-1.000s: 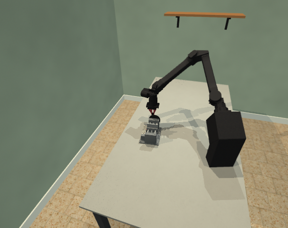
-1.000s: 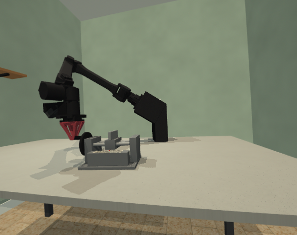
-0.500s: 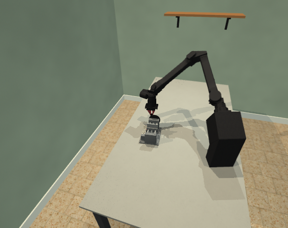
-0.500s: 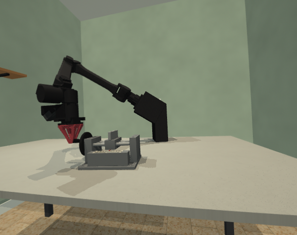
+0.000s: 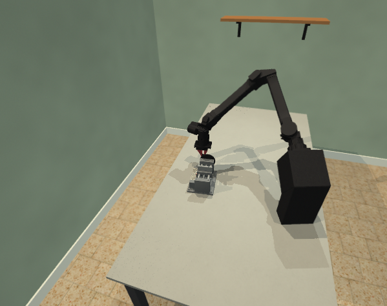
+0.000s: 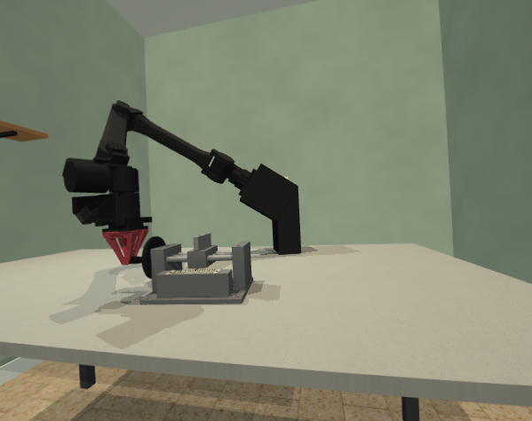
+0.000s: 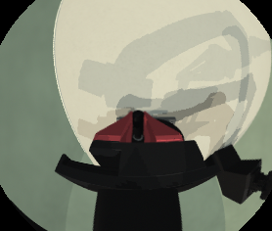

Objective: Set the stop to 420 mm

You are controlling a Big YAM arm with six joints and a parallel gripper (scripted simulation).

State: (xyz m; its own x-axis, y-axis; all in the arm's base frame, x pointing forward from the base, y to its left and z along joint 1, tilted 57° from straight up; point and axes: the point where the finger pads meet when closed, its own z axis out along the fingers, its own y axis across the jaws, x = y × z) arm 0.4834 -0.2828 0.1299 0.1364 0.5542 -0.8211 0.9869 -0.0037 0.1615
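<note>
Where the gripper points down, its red fingers are closed on the handle of the black handwheel. The pale, matte tabletop extends below the gripper and carries overlapping shadows of the arm. Green walls surround the work area; a tan tiled floor lies lower than the gripper. An orange-brown shelf is mounted on a wall, well apart from the gripper.

The arm leaves its black base, rises to an elbow above the gripper, then slopes down to the wrist. The wrist section stands nearly upright directly over the fingers. The handwheel sits upright just beside the fingertips, at the near end of the grey fixture. Beyond it from the gripper, the stop rides on rods between two end plates. Its scale value is too small to read.
</note>
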